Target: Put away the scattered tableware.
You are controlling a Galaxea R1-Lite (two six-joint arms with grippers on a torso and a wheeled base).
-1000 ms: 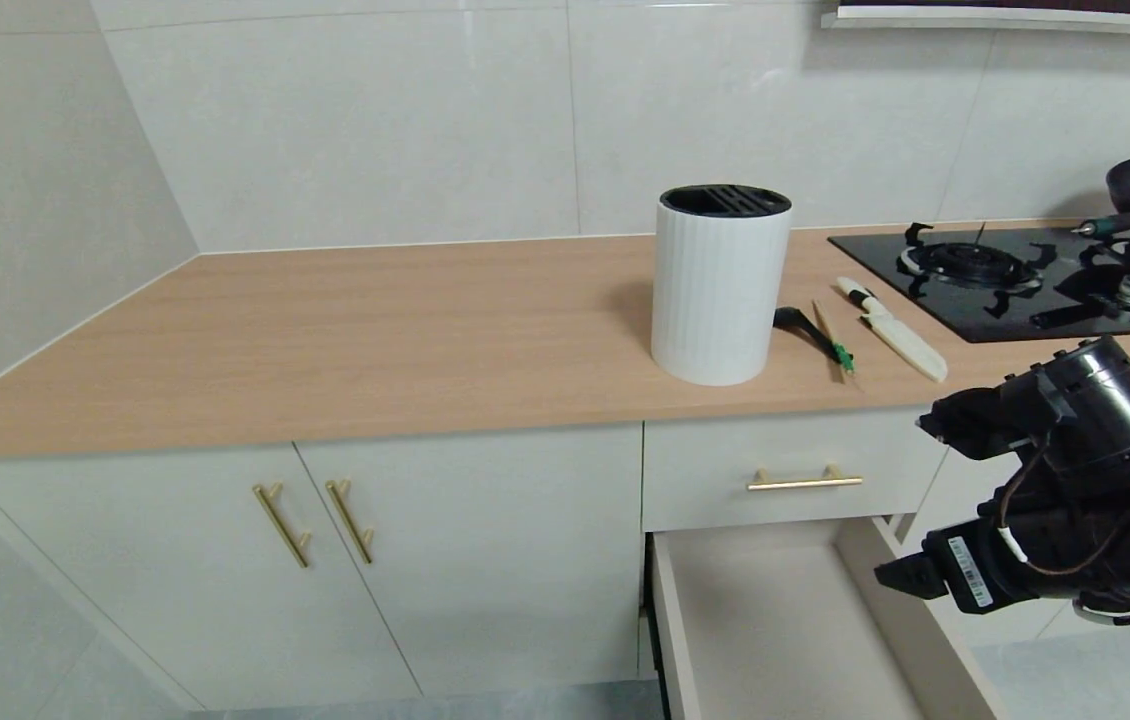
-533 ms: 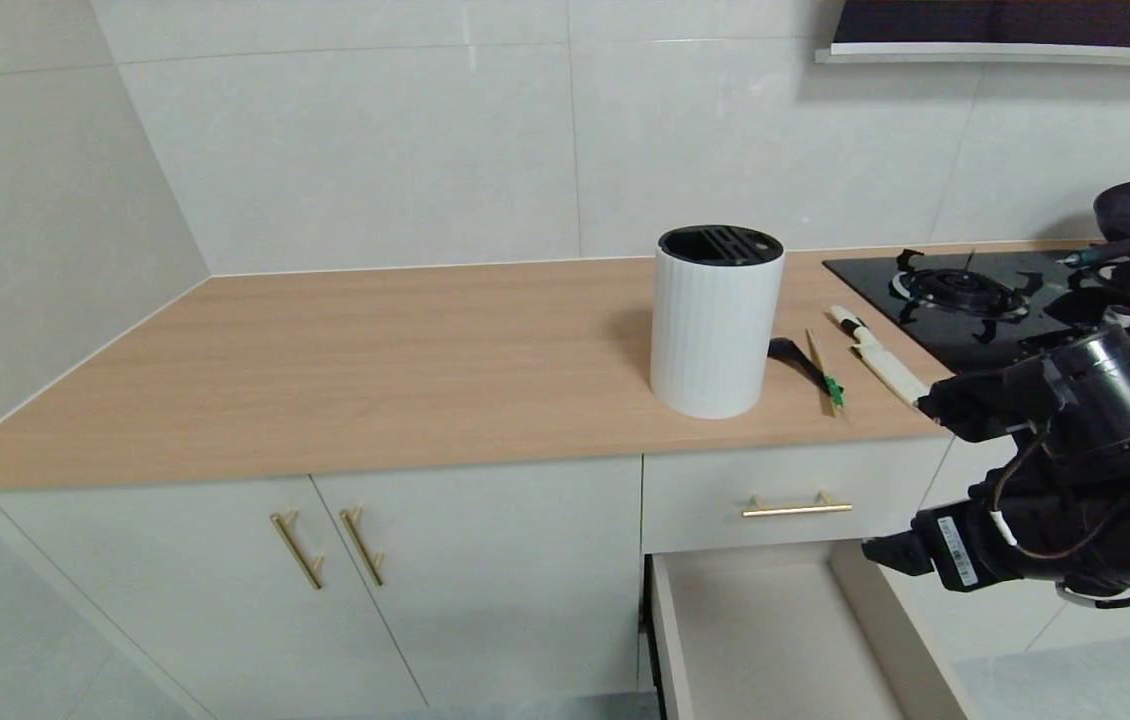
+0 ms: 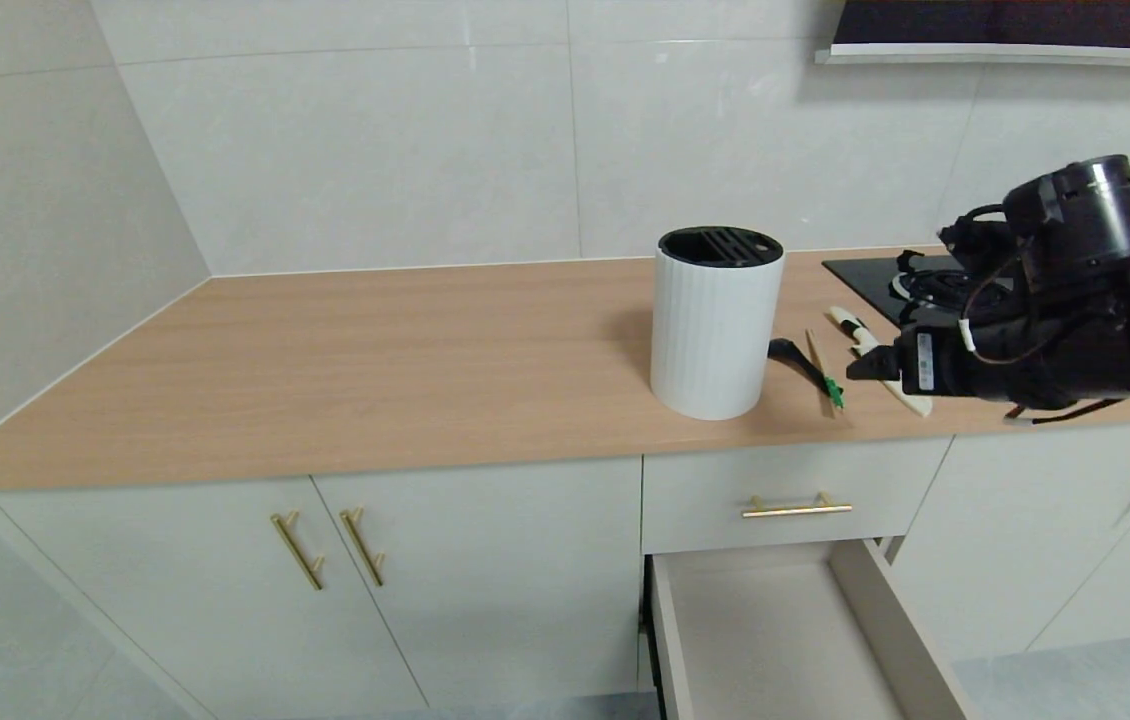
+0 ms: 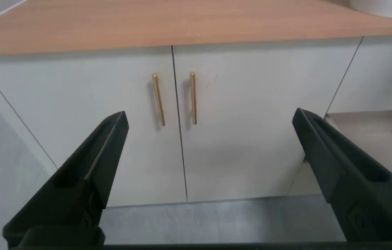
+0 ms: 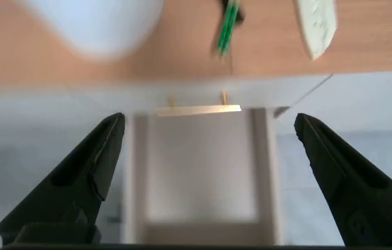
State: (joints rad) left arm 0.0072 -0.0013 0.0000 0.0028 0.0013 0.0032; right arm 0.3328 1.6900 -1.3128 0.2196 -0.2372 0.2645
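Chopsticks (image 3: 822, 370), black spoon (image 3: 791, 355), white knife (image 3: 855, 328) lie on counter (image 3: 375, 370), right of centre in head view, just beside white holder (image 3: 715, 330). All look light, stiff, thin. Knife blade likely brittle and slick, so I'd grip handle. My right end effector (image 5: 208, 119) hovers over them, jaws wide apart. Left end effector (image 4: 209, 114) also apart. Open drawer (image 3: 775, 630) below.

Knife (image 3: 857, 333), chopsticks (image 3: 822, 372), spoon (image 3: 791, 353) flat on countertop (image 3: 375, 370)

No text can be read anywhere. A small white label (image 3: 926, 362) on the right arm (image 3: 1055, 345), at 3 o'clock from the white knife holder (image 3: 715, 330), carries dark print too small to make out.
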